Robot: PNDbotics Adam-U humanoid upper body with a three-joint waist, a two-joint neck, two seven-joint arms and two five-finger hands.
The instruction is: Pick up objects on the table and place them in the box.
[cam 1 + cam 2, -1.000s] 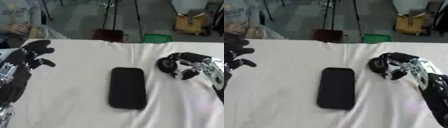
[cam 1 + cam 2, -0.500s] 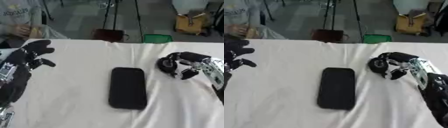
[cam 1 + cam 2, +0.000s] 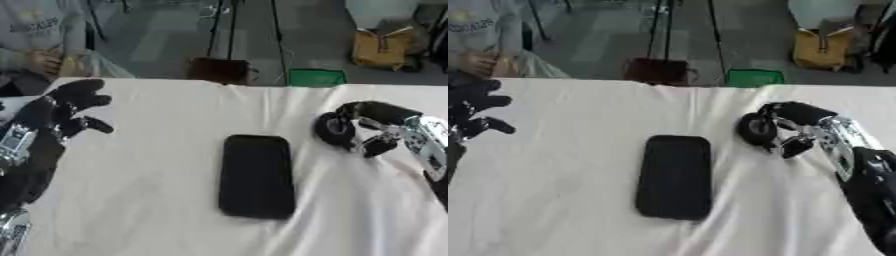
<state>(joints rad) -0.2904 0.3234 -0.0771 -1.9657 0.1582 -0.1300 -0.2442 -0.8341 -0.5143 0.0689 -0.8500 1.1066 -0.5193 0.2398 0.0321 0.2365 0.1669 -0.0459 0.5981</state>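
My left hand (image 3: 61, 107): raised at left edge, fingers spread, holding nothing; unchanged over last second. Black slab (image 3: 255, 175), phone-like: flat at centre of tabletop (image 3: 157, 200), unmoved, apart from both hands. My right hand (image 3: 376, 131): fingers curled around small dark round object (image 3: 333, 129), nearly same pose as before. Reading: grasp still closing, lift not begun; box in view beyond the table. Surface: white cloth, creased. Beyond far edge: grey floor, stand legs, green box (image 3: 317, 77), yellow bag (image 3: 381, 47).
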